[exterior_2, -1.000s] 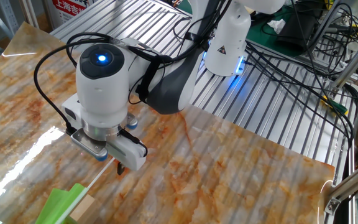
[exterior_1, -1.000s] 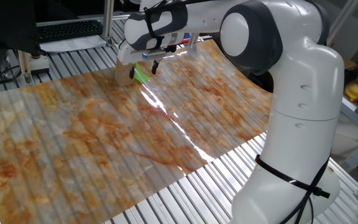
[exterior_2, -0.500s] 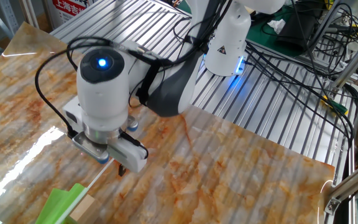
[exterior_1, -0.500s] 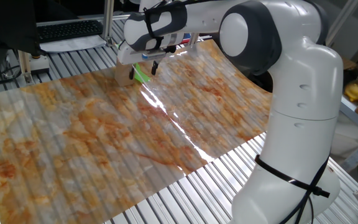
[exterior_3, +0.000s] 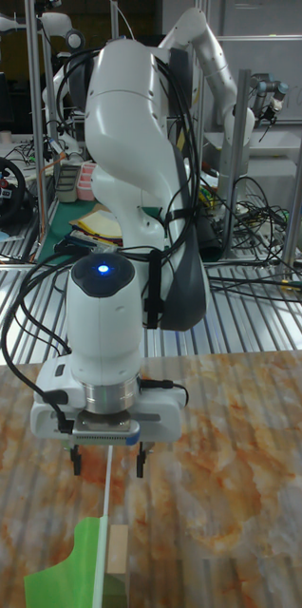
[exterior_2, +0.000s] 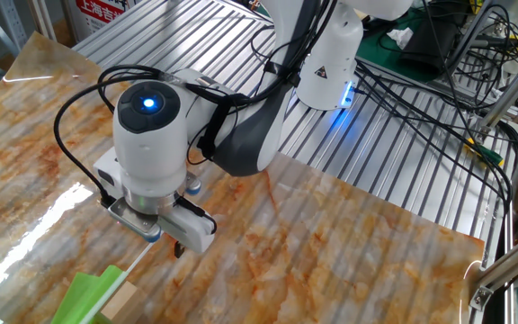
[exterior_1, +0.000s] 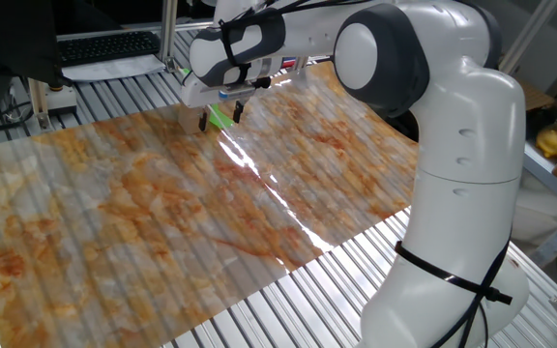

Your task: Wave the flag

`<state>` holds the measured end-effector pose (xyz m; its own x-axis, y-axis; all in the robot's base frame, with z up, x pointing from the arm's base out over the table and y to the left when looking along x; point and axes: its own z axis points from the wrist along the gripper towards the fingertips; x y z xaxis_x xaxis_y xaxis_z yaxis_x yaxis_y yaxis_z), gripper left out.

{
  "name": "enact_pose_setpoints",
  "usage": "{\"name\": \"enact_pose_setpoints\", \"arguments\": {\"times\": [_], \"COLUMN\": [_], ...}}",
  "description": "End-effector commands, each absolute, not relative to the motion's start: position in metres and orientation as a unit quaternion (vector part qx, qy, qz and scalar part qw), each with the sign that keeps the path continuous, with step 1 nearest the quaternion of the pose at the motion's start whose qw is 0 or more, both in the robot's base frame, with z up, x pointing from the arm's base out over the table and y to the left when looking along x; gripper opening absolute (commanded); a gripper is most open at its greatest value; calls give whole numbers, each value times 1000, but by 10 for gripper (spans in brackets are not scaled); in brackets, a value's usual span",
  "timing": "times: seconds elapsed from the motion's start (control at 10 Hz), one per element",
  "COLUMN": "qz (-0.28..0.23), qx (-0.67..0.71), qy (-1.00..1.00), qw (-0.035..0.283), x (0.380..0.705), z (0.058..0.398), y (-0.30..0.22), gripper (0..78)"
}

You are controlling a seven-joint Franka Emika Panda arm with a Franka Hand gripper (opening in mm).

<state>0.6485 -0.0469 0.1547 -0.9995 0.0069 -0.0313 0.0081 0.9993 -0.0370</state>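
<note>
Tall fixed view puts us right in front of the action: the gripper (exterior_3: 107,461) hangs over the table with its two short dark fingers (exterior_3: 76,459) pointing straight down, spread apart, nothing held between them. A clear gap, so the claw is released. Running up through that gap is a thin pale stick, and at its lower end sits the flag (exterior_3: 75,564), a flat bright green sheet with a notched upper edge, matte and papery in look. Just beside the stick, on its right, stands a tan wooden block (exterior_3: 117,551), squared and smooth-faced; whether the stick is set in the block or only rests against it, I cannot tell.

From the other fixed view, the glossy white cylindrical wrist carries a glowing blue light on top, black cables looping around it, and the flag (exterior_2: 86,295) shows at the bottom edge, lying near the block (exterior_2: 121,303), with the gripper (exterior_2: 171,243) above and apart from the green sheet.

One fixed view catches the flag (exterior_1: 219,117) as a small green sliver behind the fingers of the gripper (exterior_1: 219,114) at the far edge of the table. The tabletop (exterior_1: 114,222) is a shiny, ridged surface printed in rust-orange and grey marbling, throwing a bright white glare streak, laid over ribbed metal slats (exterior_1: 288,309).
</note>
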Motion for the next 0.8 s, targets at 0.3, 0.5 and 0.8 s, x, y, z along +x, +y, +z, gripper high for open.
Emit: {"name": "enact_pose_setpoints", "arguments": {"times": [0.3, 0.5, 0.8], "qz": [-12, -12, -12], "qx": [-2, -3, -16], "qy": [1000, 1000, 1000], "qw": [17, 16, 13], "x": [649, 649, 649], "z": [153, 153, 153], "y": [-46, -46, -46], "gripper": [774, 774, 774]}}
